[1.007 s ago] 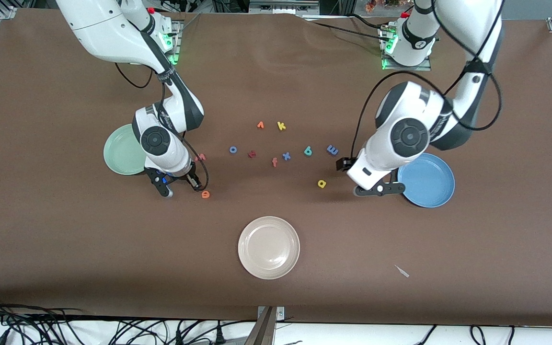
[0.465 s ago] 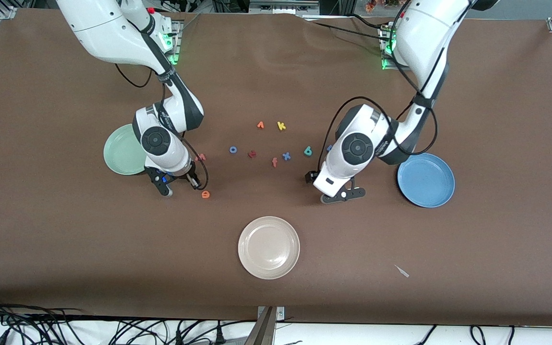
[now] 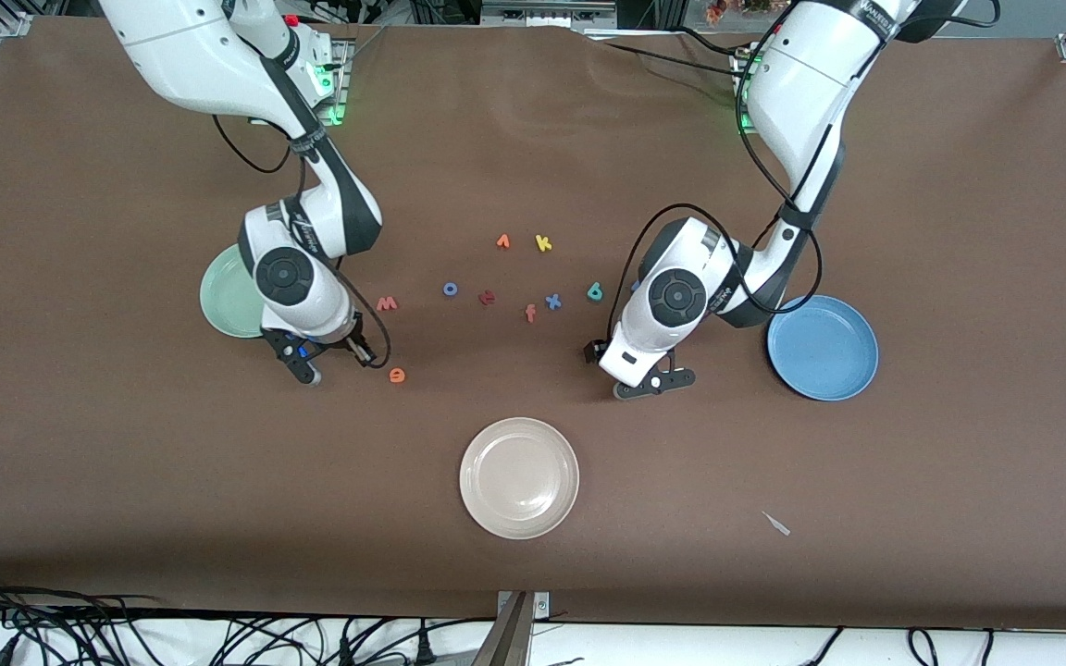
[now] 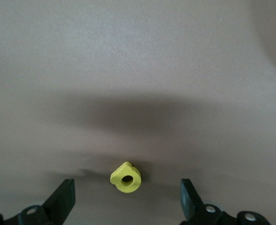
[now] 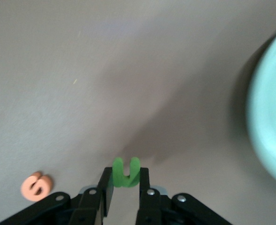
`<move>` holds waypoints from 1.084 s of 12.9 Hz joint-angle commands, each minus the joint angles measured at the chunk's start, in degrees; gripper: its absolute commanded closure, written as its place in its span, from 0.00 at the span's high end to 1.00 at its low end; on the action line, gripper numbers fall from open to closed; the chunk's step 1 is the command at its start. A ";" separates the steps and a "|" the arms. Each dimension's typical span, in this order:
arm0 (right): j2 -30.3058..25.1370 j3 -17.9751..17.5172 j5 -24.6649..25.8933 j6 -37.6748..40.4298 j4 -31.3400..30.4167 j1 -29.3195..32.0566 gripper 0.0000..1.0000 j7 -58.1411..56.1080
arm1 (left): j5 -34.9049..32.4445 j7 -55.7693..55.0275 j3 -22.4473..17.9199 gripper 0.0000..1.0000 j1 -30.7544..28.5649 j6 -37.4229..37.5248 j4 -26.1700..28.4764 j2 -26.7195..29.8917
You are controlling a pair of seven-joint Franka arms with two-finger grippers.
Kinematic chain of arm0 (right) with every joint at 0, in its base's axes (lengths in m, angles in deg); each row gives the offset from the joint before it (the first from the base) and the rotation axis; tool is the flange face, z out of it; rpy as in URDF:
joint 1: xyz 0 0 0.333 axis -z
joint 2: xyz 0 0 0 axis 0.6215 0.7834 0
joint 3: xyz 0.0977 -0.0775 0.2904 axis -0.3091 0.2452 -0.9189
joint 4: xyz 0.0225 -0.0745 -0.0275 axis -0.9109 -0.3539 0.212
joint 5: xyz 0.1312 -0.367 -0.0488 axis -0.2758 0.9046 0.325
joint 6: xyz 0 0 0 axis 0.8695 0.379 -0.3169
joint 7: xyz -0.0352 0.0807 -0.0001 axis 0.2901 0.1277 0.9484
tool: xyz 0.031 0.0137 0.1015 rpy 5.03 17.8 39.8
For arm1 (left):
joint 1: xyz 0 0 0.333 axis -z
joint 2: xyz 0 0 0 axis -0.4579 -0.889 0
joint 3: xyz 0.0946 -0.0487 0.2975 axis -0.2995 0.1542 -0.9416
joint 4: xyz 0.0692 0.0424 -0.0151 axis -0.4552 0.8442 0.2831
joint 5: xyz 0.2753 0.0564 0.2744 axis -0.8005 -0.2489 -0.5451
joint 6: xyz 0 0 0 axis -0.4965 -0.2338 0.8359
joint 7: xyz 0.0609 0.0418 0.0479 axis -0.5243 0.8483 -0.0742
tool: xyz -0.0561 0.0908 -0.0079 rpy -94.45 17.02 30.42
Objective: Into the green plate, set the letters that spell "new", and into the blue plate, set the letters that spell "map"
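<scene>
White arms, black hands, black cables

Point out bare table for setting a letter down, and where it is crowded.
Bare cloth lies between the cream plate and the blue plate, and nearer the front camera than the green plate. The loose letters crowd the middle strip between both arms.

Table cover [image 3: 126, 462] is looking like matt brown paper or cloth, faintly creased. Letters are reading as matt foam: green n [image 5: 126, 172], yellow a [image 4: 126, 177], orange e [image 5: 36, 186]. Green plate [image 3: 223, 301], blue plate [image 3: 824, 347] and cream plate [image 3: 519, 477] are showing smooth, slightly glossy surfaces. Arm shells are looking glossy white plastic.
</scene>
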 commanded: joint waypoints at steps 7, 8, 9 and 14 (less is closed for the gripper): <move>-16.30 14.09 0.48 -13.45 -29.16 -0.14 0.23 -26.27 | -2.46 -2.01 -0.70 0.70 1.11 -0.45 -0.58 -1.45; -15.85 14.09 0.48 -15.40 -30.05 -0.14 0.40 -26.27 | -2.46 -2.01 -0.70 0.67 1.11 -0.36 -0.58 -1.45; -15.93 14.09 0.48 -15.33 -29.80 -0.14 0.97 -26.10 | -2.46 -2.01 -0.70 0.65 1.11 -0.28 -0.58 -1.45; -17.09 11.72 -0.04 -12.01 -22.10 -0.93 1.00 -26.19 | -2.55 -2.01 -0.78 0.53 1.11 -0.36 -0.58 -1.54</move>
